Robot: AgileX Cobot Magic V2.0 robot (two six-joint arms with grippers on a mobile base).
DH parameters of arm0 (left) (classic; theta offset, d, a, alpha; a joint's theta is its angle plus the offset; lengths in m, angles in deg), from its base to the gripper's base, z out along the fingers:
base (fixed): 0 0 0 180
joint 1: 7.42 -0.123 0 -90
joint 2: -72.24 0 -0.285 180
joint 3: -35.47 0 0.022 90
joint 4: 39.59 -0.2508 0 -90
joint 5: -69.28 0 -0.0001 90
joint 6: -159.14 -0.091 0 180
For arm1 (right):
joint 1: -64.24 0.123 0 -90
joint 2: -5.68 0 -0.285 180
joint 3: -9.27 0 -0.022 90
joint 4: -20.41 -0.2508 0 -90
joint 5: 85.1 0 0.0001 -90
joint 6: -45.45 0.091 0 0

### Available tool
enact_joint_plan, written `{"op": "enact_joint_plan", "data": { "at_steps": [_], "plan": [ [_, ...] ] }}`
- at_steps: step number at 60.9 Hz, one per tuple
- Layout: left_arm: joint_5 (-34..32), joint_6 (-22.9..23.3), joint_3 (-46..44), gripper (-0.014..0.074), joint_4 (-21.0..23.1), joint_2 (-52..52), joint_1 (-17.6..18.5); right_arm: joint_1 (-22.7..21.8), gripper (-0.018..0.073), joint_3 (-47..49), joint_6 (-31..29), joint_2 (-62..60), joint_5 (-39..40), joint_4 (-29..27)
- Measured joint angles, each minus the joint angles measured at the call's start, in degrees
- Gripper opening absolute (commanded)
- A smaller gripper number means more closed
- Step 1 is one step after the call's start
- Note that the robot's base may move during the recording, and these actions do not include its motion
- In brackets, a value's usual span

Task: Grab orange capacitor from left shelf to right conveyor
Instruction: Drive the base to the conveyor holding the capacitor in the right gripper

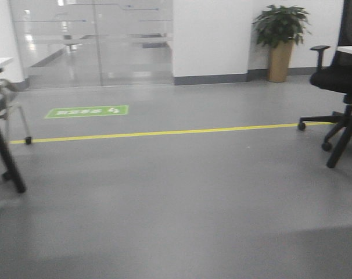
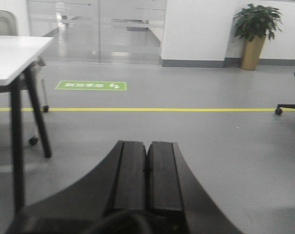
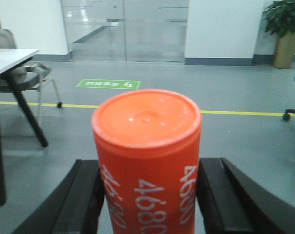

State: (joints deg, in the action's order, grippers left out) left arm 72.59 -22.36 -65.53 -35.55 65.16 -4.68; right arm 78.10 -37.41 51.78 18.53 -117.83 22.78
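In the right wrist view my right gripper point(image 3: 148, 168) is shut on the orange capacitor point(image 3: 147, 161), an orange cylinder with white "4680" down its side, held between the two black fingers with its flat top towards the camera, above the grey floor. In the left wrist view my left gripper point(image 2: 147, 146) is shut and empty, its two black fingers pressed together. The left shelf and the right conveyor are out of view in all frames. No gripper shows in the front view.
Grey office floor with a yellow line point(image 1: 164, 133) and a green floor sign point(image 1: 87, 111). White table point(image 2: 13, 56) and chair on the left, black office chair point(image 1: 338, 87) on the right, potted plant point(image 1: 279, 40) and glass doors point(image 1: 92, 40) at the far wall.
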Motion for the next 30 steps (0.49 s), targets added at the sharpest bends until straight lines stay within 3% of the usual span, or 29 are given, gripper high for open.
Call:
{"op": "enact_joint_plan", "data": {
  "at_steps": [30],
  "plan": [
    [0.0, 0.0, 0.0, -0.0127, 0.0, 0.0, 0.0, 0.0, 0.0048, 0.0, 0.0, 0.0, -0.1, 0.0]
  ]
}}
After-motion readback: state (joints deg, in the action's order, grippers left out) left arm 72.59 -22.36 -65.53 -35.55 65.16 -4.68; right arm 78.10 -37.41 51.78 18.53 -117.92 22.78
